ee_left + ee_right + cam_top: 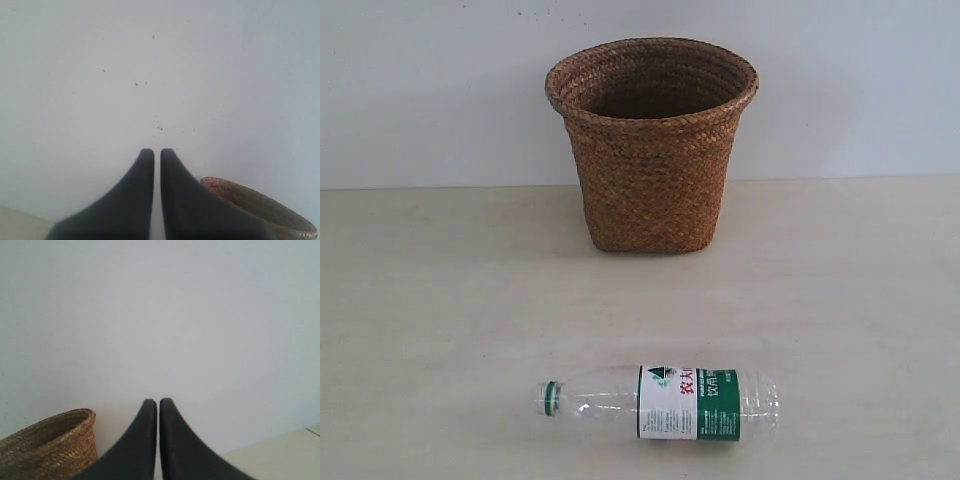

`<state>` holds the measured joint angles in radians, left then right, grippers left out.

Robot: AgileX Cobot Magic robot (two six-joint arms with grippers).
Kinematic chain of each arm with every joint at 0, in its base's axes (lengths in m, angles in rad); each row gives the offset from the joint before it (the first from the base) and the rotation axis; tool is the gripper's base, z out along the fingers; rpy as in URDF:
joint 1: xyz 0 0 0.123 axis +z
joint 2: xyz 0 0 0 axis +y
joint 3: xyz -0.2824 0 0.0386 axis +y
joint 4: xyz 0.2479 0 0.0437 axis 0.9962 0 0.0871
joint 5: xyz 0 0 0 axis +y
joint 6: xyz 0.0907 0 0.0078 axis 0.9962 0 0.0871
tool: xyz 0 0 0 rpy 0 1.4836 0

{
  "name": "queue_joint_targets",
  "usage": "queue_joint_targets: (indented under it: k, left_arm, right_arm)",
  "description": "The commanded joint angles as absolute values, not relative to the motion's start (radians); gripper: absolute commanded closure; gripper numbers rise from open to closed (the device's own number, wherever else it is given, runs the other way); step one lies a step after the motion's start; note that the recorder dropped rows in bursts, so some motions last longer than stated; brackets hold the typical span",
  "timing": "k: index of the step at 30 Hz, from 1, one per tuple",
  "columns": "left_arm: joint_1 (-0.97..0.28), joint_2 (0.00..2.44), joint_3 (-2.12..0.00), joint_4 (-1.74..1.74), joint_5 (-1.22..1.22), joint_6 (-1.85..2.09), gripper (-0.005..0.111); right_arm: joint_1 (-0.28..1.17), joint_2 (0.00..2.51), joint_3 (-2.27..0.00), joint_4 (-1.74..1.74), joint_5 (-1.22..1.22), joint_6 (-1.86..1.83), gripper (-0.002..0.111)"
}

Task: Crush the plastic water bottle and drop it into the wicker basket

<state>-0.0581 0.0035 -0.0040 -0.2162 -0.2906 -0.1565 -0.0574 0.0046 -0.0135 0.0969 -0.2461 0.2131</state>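
Observation:
The clear plastic water bottle (660, 402) lies on its side near the table's front edge, its green neck ring toward the left and the green-and-white label round its middle. Its body looks whole. The brown wicker basket (652, 145) stands upright behind it, by the wall. Neither arm shows in the exterior view. My left gripper (157, 152) is shut with nothing held, facing the wall, the wicker basket's rim (265, 207) beside it. My right gripper (158, 402) is likewise shut and empty, with the wicker basket (50, 447) to one side.
A pale wooden table (440, 300) carries both things, and a plain white wall (430, 90) rises right behind the basket. The table's surface (290, 455) shows in a corner of the right wrist view.

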Motion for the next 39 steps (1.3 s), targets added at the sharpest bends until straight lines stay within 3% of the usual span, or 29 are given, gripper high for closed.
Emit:
queue_joint_targets:
  k: [1,9,20,29,39]
  left_arm:
    - [-0.055,0.007,-0.046,-0.218,-0.321,-0.172,0.103]
    - [-0.055,0.188,-0.177,-0.218,-0.401,-0.175,0.103]
    - [-0.055,0.615,-0.459,-0.101,-0.317,-0.175,0.103]
    - [-0.055,0.964,-0.72,0.225,0.058,-0.175,0.103]
    - [-0.096,1.212,-0.866,0.19,0.354,0.0,0.103]
  right_arm:
    - [-0.06,0.063,-0.111,0.098,-0.239,0.23,0.108]
    - [-0.06,0.313,-0.322,0.035,-0.226,0.226,0.108]
    - [-0.06,0.635,-0.554,-0.03,-0.175,0.168,0.108]
    - [-0.06,0.83,-0.705,-0.151,-0.014,0.127,0.108]
    - [-0.028,1.006,-0.826,-0.141,0.266,-0.072,0.108]
